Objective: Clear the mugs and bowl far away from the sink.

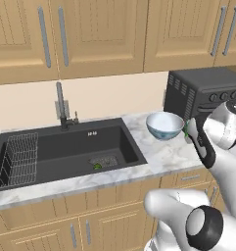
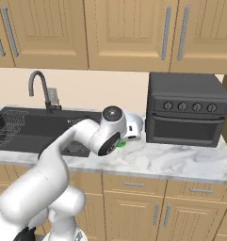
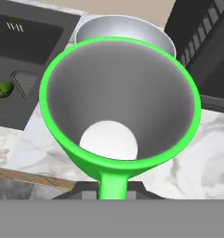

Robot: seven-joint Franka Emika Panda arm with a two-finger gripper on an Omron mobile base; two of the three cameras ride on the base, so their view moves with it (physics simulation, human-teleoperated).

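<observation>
**In front of the bowl, we have a green mug by its handle**

Right of the sink, on the marble counter (image 1: 158, 157), we see the green mug (image 3: 119, 104) as a wide grey-lined cup with a bright green rim, its mouth facing the hand camera and its handle running down toward the gripper (image 3: 112, 188). The finger tips are hidden beneath the handle, so we judge them drawn together on it instead of seeing it outright. From the left base view only a sliver of green shows beside the wrist.

Just beyond the mug, on the back-wall side, stands the bowl (image 1: 164, 125), upright, pale blue-grey, close to the counter's back edge. The black toaster oven (image 2: 186, 110) rises just beside it on the right, closing off that direction. The sink (image 1: 65, 152) lies further off, with a small green object (image 1: 97, 166) near its drain.

We judge the free room to lie along the counter's front edge and to the right, in front of the oven, away from the basin; the bowl and oven wall both sit close to the mug's rim, so a lift should come first.
</observation>
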